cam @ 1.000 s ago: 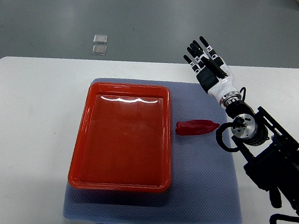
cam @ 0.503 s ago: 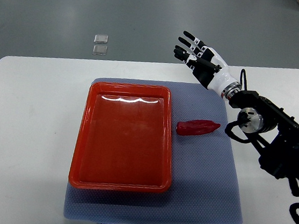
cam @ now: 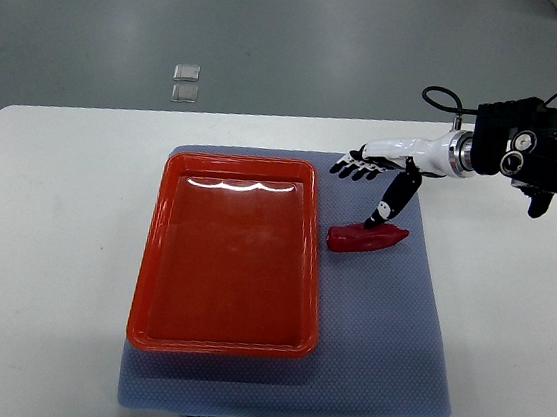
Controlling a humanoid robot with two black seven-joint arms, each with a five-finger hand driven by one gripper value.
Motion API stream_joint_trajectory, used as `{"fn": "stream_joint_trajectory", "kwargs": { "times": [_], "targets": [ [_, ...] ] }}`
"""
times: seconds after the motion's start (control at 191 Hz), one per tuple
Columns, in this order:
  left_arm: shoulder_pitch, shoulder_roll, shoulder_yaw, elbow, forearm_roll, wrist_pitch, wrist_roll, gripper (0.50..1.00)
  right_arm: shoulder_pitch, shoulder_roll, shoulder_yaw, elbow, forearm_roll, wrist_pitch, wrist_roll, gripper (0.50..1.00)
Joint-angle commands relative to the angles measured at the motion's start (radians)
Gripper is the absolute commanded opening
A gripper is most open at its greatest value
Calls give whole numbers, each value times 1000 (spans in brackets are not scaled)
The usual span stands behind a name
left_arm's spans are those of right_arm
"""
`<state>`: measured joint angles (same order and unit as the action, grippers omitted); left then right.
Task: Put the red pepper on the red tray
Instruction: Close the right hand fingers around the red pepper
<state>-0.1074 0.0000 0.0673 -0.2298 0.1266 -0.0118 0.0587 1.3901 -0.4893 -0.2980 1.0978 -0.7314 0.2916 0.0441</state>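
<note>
Right of centre: right hand [cam: 380, 180] over red pepper [cam: 367, 238], fingers spread, holding nothing | pepper on mat just right of red tray [cam: 219, 335] | advice: close around its thick middle (tapered tip slips), lift clear of rim.

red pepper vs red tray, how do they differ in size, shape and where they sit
The red pepper is small, long and tapered; the red tray is far larger, rectangular with a raised rim. The pepper lies directly on the blue-grey mat, right of the tray and apart from it; the tray covers the mat's left part. The right hand hangs just above the pepper, not over the tray. Both are red.
</note>
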Motion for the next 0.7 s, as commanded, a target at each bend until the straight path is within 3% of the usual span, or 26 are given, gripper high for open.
{"fn": "stream_joint_trajectory", "kwargs": {
  "times": [0.0, 0.131, 0.461, 0.696],
  "targets": [
    [0, 0, -1, 4, -1, 1, 0, 1000, 0, 5, -13, 21, -6, -9, -9, 911],
    [0, 0, -1, 6, -1, 1, 0, 1000, -17, 14, -18, 33, -8, -54, -9, 909],
    [0, 0, -1, 7, -1, 1, 0, 1000, -65, 44, -26, 17, -88, -86, -9, 901],
    [0, 0, -1, 7, -1, 1, 0, 1000, -86, 51, -61, -3, -137, -127, -9, 834]
  ]
}}
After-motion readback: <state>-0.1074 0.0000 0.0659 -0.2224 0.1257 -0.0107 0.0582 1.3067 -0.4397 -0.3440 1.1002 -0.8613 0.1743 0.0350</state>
